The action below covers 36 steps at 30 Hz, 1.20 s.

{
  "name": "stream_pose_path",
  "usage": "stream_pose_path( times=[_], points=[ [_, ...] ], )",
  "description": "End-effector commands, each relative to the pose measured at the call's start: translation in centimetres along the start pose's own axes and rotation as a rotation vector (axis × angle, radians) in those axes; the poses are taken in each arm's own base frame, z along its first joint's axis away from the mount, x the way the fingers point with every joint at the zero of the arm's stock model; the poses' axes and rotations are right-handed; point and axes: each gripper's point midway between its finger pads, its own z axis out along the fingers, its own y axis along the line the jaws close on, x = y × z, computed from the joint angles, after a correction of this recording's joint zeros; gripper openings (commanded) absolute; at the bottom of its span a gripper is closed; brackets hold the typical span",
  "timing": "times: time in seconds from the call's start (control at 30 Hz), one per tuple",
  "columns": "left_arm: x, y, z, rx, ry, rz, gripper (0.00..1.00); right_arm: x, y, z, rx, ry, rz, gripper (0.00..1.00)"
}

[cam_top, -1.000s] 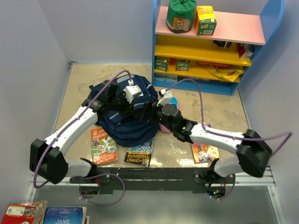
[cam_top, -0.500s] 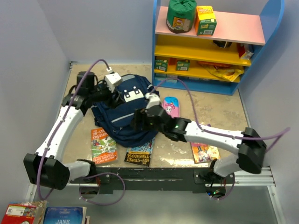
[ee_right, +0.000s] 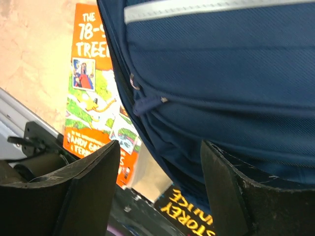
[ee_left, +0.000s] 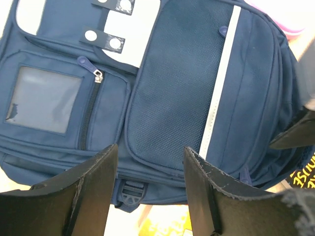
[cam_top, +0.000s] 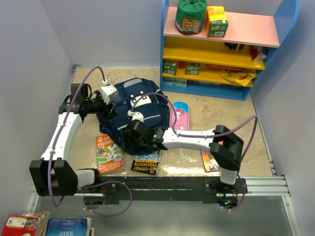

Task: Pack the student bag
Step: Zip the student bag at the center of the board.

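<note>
The student bag (cam_top: pixel 142 105), navy blue with white patches, lies flat on the beige table top. My left gripper (cam_top: pixel 116 104) hovers at its left side, open and holding nothing. In the left wrist view the bag's (ee_left: pixel 172 98) front pocket, its grey window patch (ee_left: pixel 44 98) and its mesh panel fill the frame beyond my left gripper (ee_left: pixel 150 164). My right gripper (cam_top: pixel 127 141) is low at the bag's near edge, open and empty. In the right wrist view the bag's (ee_right: pixel 221 98) seam and a zipper pull (ee_right: pixel 147 104) lie past my right gripper (ee_right: pixel 160 164).
An orange book (cam_top: pixel 108 152) and a black book (cam_top: pixel 146 164) lie just near of the bag. A pink pencil case (cam_top: pixel 178 115) sits at its right, with another book (cam_top: pixel 212 161) under the right arm. A blue shelf unit (cam_top: pixel 221 49) stands at the back right.
My left gripper has opened and drawn back to the left off the bag. My right arm has swung left and down to the bag's near edge, with its jaws somewhat narrower.
</note>
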Motion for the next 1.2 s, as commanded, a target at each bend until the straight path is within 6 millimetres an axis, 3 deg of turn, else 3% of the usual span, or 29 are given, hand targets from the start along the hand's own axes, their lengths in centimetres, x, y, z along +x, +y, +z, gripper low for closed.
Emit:
stream_pose_path(
  times=[0.0, 0.3, 0.47, 0.67, 0.97, 1.17],
  points=[
    [0.0, -0.5, -0.3, 0.014, -0.025, 0.055, 0.59, -3.1, 2.5, -0.1, -0.028, -0.077, 0.073, 0.68],
    [0.7, -1.0, -0.4, 0.017, -0.016, 0.068, 0.57, -4.7, 2.9, 0.6, 0.015, -0.121, 0.076, 0.59],
    [0.8, -1.3, -0.4, 0.028, -0.025, 0.067, 0.57, -3.7, 1.6, 2.5, 0.112, -0.095, 0.050, 0.46],
    [0.5, -1.4, -0.7, 0.030, -0.029, 0.086, 0.56, -2.8, 0.4, 3.3, 0.222, -0.102, 0.002, 0.44],
    [0.6, -1.8, -0.8, 0.040, -0.032, 0.107, 0.55, -2.2, -2.9, 2.3, 0.359, -0.154, -0.041, 0.43],
    [0.5, -1.9, -0.7, 0.055, -0.037, 0.101, 0.52, -3.7, -2.4, 1.3, 0.351, -0.199, -0.039, 0.37]
  ],
)
